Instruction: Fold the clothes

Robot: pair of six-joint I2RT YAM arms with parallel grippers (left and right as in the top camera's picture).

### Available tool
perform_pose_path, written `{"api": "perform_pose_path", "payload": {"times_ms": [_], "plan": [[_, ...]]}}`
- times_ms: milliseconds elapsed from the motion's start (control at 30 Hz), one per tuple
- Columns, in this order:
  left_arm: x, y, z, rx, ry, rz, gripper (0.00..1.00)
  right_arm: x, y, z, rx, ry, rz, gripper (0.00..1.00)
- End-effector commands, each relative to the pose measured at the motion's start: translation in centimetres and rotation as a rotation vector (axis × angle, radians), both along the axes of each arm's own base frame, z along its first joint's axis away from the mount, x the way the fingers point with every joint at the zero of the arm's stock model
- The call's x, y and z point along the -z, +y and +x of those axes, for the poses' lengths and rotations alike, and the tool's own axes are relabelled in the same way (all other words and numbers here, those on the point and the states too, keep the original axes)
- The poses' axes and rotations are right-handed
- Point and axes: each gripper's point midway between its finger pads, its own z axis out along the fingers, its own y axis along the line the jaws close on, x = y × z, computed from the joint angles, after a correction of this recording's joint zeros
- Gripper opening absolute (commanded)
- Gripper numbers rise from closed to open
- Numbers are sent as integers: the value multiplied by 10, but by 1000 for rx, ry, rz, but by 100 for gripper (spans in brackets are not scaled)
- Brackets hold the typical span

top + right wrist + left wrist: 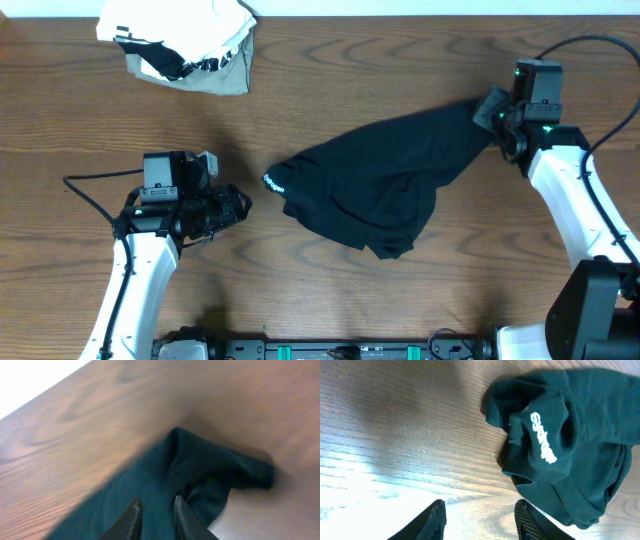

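Surroundings: I see a white-and-grey bundle point(185, 45) at the far left of the table point(400, 300), well apart from both arms
In the way: only wood separates my left gripper point(480, 505) from the cloth's near end
Counts: one black garment point(380, 190), one bundle, two grippers
Garment: crumpled mid-table, drawn out in a taper toward the right, its white logo point(543, 437) at the left end
Left gripper: about half open over the wood, empty
Right gripper point(156, 505): narrow, pinching the garment's far right corner
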Motion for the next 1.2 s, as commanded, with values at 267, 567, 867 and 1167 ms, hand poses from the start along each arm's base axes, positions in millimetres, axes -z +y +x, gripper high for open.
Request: {"api": "perform_pose_path", "payload": {"times_ms": [267,567,867,1167], "plan": [[-23,-63,-16,205,-9,-222,39,8,-47,-18,146,81,-90,36],[-6,-105,-19,96,88,-143,41,16,-33,-23,95,117,-31,59],[28,-139,-4,17,161,-152,81,23,-27,-34,77,171,-9,68],[55,-140,21,-86,154,-138,81,24,-27,-35,68,177,-14,68]]}}
